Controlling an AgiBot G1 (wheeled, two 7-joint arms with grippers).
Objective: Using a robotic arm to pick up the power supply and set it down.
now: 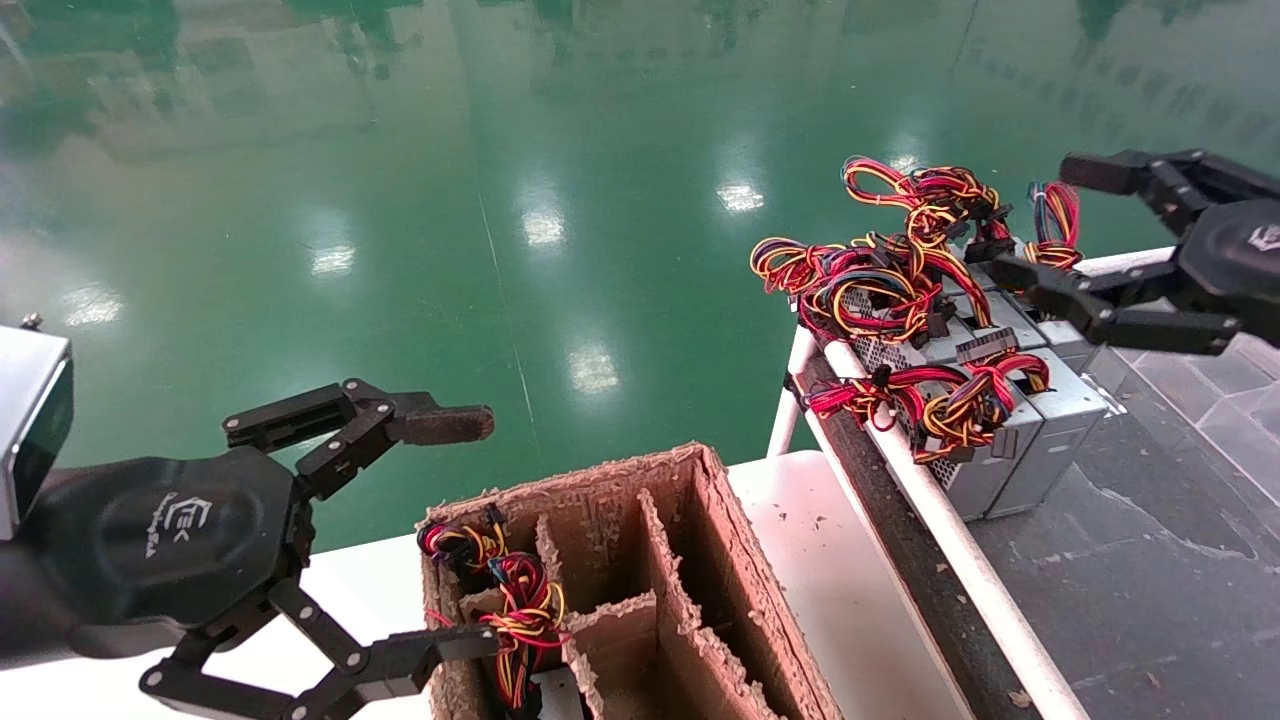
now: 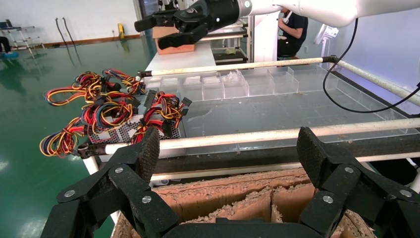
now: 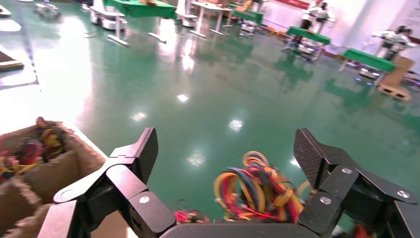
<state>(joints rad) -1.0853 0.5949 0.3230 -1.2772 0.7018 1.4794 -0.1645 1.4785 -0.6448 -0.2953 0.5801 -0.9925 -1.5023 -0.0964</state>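
The right gripper hangs with fingers spread wide and holding nothing, just above the power supplies bunched at the far-left corner of the dark conveyor. The left gripper hovers, also wide and empty, beside the cardboard box on the white table.

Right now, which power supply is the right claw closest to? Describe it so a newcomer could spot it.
On the dark work surface with the white rail, grey power supplies sit in a cluster. The right claw, open, hovers over the far one. That one lies under the tallest loops of red, yellow wires, unlike the near-edge units.
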